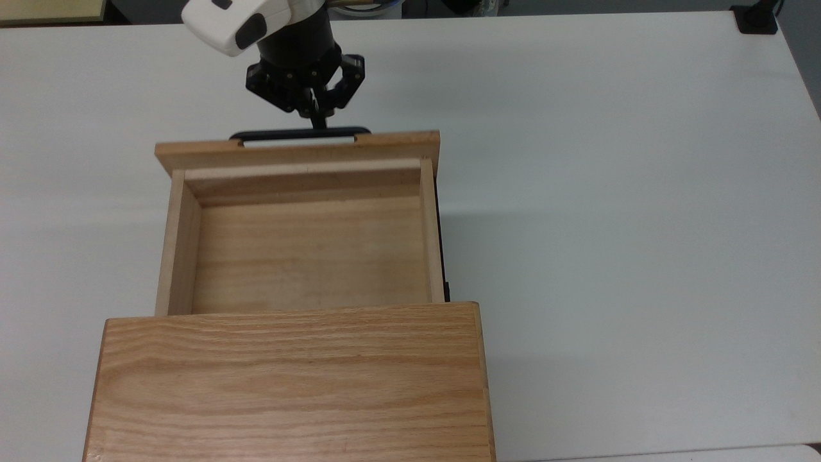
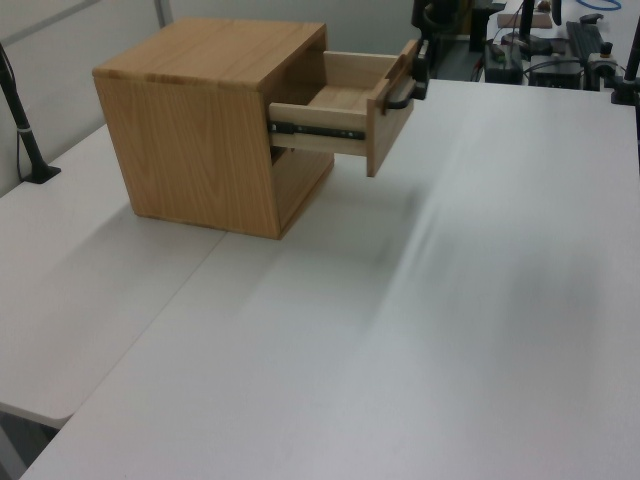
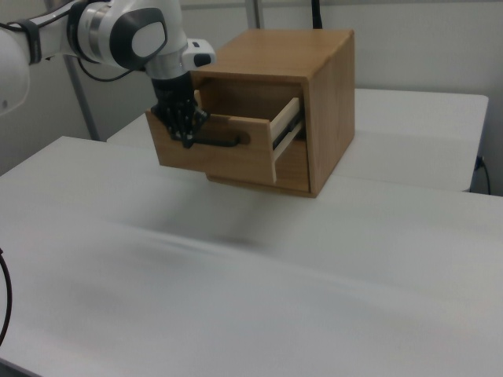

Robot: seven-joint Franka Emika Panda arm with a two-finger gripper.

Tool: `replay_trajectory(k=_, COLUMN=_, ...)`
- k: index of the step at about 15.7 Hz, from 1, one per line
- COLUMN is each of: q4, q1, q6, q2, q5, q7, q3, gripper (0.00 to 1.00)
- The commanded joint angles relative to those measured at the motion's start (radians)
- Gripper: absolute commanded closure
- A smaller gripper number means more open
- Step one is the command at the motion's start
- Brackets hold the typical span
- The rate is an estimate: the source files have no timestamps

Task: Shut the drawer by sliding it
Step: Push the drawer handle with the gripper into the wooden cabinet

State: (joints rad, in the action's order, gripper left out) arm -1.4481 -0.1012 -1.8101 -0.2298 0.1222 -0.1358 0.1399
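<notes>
Gripper (image 1: 315,119), fingers pressed together against the handle (image 1: 298,133) at upper centre, could slip off the thin bar, leaving the drawer (image 1: 301,224) open.

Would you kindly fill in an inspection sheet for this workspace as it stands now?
Surface: white table, bare apart from the cabinet.
Job's things: drawer pulled well out of the oak cabinet; inside empty; black handle on its front.
Clutter: nothing seen.
Grippers: gripper at the handle; fingers look nearly together.
Cables: black cable at the right view's left edge.
Surroundings: equipment beyond the table.
</notes>
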Motion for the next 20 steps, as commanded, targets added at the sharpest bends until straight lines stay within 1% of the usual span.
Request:
replay_trajectory(k=1, q4=0.043, q1=-0.029, q6=-0.136, q2=-0.060, q5=0.033, q7=0.030, q3=0.041, gripper=1.00)
replay_trajectory(k=5, q4=0.044, q1=-0.034, q6=-0.305, q2=-0.124, q5=0.030, q7=0.094, q3=0.041, gripper=1.00)
replay_trajectory(k=6, q4=0.044, q1=-0.046, q6=-0.348, q2=-0.143, q5=0.028, q7=0.111, q3=0.043, gripper=1.00)
replay_trajectory(k=10, q4=0.044, q1=-0.052, q6=-0.578, q2=-0.193, q5=0.027, q7=0.247, q3=0.043, gripper=1.00)
replay_trajectory(k=13, q4=0.046, q1=-0.063, q6=-0.685, q2=-0.229, q5=0.025, q7=0.260, q3=0.050, gripper=1.00)
replay_trajectory(k=17, q4=0.139, q1=-0.071, q6=-0.776, q2=-0.321, q5=0.024, q7=0.272, q3=0.056, gripper=1.00)
replay_trajectory(k=20, q4=0.152, q1=-0.071, q6=-0.897, q2=-0.361, q5=0.024, q7=0.271, q3=0.058, gripper=1.00)
